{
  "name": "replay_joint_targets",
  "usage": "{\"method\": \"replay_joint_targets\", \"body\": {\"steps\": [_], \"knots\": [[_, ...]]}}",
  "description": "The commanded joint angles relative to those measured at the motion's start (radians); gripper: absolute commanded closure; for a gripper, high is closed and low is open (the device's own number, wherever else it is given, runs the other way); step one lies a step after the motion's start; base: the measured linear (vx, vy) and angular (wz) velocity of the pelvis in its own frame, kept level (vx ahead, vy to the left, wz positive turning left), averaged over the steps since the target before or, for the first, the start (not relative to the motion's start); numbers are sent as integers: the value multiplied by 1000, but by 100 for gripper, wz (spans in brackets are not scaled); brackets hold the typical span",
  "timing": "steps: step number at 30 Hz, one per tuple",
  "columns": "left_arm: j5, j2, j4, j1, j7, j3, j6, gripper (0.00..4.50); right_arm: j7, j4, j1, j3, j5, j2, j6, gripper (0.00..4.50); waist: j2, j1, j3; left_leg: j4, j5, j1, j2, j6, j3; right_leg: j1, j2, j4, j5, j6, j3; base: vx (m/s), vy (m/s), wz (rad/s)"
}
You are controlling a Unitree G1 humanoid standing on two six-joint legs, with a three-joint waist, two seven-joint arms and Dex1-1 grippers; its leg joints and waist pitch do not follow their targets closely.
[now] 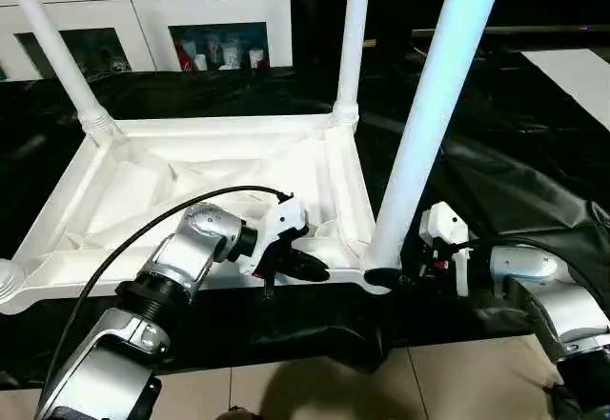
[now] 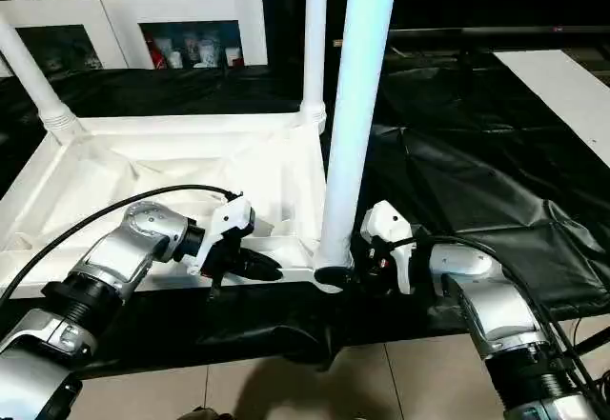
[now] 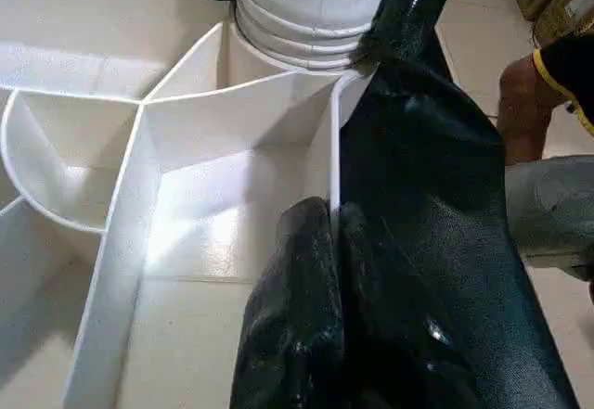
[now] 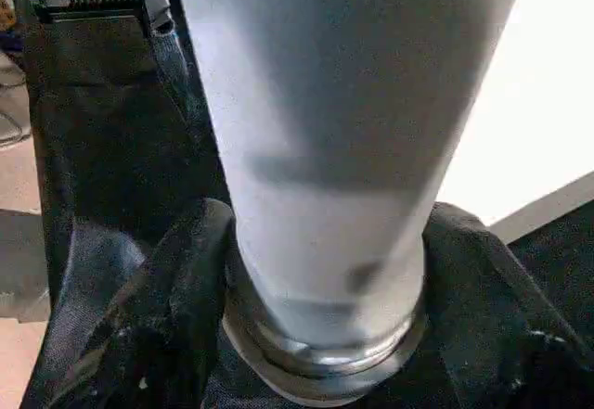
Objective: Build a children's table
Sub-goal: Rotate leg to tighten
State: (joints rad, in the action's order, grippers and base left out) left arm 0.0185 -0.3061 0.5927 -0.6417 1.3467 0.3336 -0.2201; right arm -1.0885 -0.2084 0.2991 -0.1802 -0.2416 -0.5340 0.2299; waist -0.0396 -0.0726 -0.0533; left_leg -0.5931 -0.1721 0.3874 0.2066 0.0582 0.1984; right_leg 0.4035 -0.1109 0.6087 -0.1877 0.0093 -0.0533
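Here the right hand (image 4: 320,335) is clamped around the base of the near leg (image 1: 434,115), one black finger on each side of the tube just above its ribbed collar. That leg stands upright in the corner socket (image 1: 374,275) of the tabletop (image 1: 191,191) nearest the right arm. The left hand (image 3: 320,288) is pressed together on the thin side wall of the tabletop, just beside the same socket, pinching the rim with one finger inside the tray and one outside.

The tabletop lies upside down on black sheeting (image 1: 496,182), ribbed underside up. Two more legs rise from its far corners: the far-left leg (image 1: 57,53) and the far-right leg (image 1: 353,39). A fourth socket (image 1: 8,282) at the corner farthest from the near leg along the near edge appears filled. Behind the tabletop stands a white cabinet (image 1: 143,6) with glass doors.

The step in hand appears to be seating the near leg. To do it well:
- Keep the tube square to the socket.
- Hold the rim down firmly so the tabletop cannot slide or lift.
- Drive the leg straight down until the collar meets the socket mouth.

A tilted leg is likely to bind.
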Motion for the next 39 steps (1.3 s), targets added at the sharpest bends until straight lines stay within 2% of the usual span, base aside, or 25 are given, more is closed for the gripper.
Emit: {"method": "replay_joint_targets", "body": {"steps": [1, 4, 6, 10, 13, 14, 16, 17, 18, 21, 24, 28, 29, 31, 32, 33, 35, 39], "knots": [[20, 7, -43, 0, 28, 16, -7, 450, 15, 7, -7, 8, 6, 3, 4, 185, 16, 5, 67, 65, -186, -17, 18, -78, -7, -48, -23, -69, -140, -251, 27, 0, 0, 0], [19, 14, -37, 1, 13, 12, -8, 450, 46, -2, -9, 16, 6, 18, 1, 186, 15, 7, 67, 65, -191, -17, 18, -75, -7, -48, -24, -70, -147, -250, 27, 0, 0, 0], [7, 36, -1, -12, -53, -5, -4, 450, 144, -53, 8, 34, 38, 57, -15, 186, 16, 14, 66, 67, -201, -15, 16, -64, -7, -46, -24, -72, -162, -248, 26, 0, 0, 0], [-24, 117, 130, -72, -283, -59, 13, 450, 407, -174, 51, 105, 61, 186, -16, 186, 18, 29, 66, 69, -246, -17, 12, -26, -10, -45, -23, -79, -246, -223, 24, 0, 0, 0], [-36, 188, 225, -130, -461, -93, 5, 450, 617, -237, 91, 142, 80, 294, -8, 186, 18, 40, 70, 67, -226, -16, 7, -15, -9, -43, -21, -78, -221, -216, 26, 0, 0, 0], [-38, 198, 237, -137, -481, -96, 4, 450, 647, -247, 98, 147, 83, 308, -7, 186, 20, 41, 69, 68, -224, -16, 6, -16, -10, -44, -20, -79, -220, -215, 26, 0, 0, 0], [-39, 234, 279, -163, -566, -111, 4, 450, 755, -291, 126, 158, 104, 357, -11, 186, 16, 38, 74, 62, -175, -15, 5, -37, -9, -49, -20, -74, -145, -225, 27, 0, 0, 0], [-39, 234, 279, -163, -566, -111, 4, 450, 755, -291, 126, 158, 104, 357, -11, 186, 17, 40, 76, 61, -163, -13, 4, -43, -7, -49, -19, -71, -124, -229, 27, 0, 0, 0], [-42, 263, 315, -183, -641, -124, 3, 450, 836, -333, 152, 164, 121, 391, -15, 186, 16, 38, 76, 59, -147, -12, 4, -55, -7, -51, -19, -70, -96, -236, 27, 0, 0, 0], [-47, 296, 363, -205, -707, -136, 6, 450, 922, -395, 197, 170, 139, 436, -31, 186, 10, 38, 75, 60, -166, -15, 4, -59, -6, -48, -21, -74, -120, -241, 25, 0, 0, 0], [-52, 311, 403, -221, -733, -141, 17, 450, 936, -429, 227, 171, 149, 464, -54, 186, 12, 41, 74, 63, -193, -17, 4, -46, -7, -49, -20, -78, -158, -230, 25, 0, 0, 0], [-58, 307, 424, -226, -722, -138, 32, 450, 882, -403, 220, 172, 135, 469, -86, 186, 17, 38, 73, 63, -189, -14, 4, -58, -7, -51, -20, -77, -141, -224, 26, 0, 0, 0], [-60, 301, 422, -223, -703, -133, 33, 450, 852, -377, 210, 176, 117, 467, -100, 151, 16, 38, 73, 63, -188, -14, 5, -62, -7, -51, -20, -76, -139, -224, 26, 0, 0, 0], [-62, 293, 421, -220, -671, -125, 45, 450, 833, -353, 203, 178, 108, 457, -119, 116, 17, 35, 74, 62, -176, -13, 6, -74, -7, -53, -22, -76, -122, -226, 26, 0, 0, 0], [-62, 293, 421, -220, -671, -125, 45, 450, 833, -353, 203, 178, 108, 457, -119, 115, 16, 35, 74, 61, -174, -14, 6, -76, -6, -52, -22, -74, -115, -228, 26, 0, 0, 0], [-67, 277, 403, -208, -607, -103, 49, 450, 805, -325, 196, 182, 103, 426, -126, 115, 21, 35, 73, 62, -171, -12, 6, -84, -7, -53, -22, -73, -114, -232, 25, 0, 0, 0], [-67, 264, 387, -198, -557, -88, 51, 450, 770, -305, 192, 187, 91, 398, -122, 81, 24, 36, 71, 62, -174, -11, 6, -88, -6, -52, -22, -76, -135, -226, 26, 0, 0, 0], [-73, 227, 359, -174, -451, -62, 62, 450, 593, -238, 159, 156, 72, 301, -76, 50, 22, 32, 69, 62, -176, -13, 10, -100, -7, -53, -22, -76, -140, -232, 26, 0, 0, 0]]}}
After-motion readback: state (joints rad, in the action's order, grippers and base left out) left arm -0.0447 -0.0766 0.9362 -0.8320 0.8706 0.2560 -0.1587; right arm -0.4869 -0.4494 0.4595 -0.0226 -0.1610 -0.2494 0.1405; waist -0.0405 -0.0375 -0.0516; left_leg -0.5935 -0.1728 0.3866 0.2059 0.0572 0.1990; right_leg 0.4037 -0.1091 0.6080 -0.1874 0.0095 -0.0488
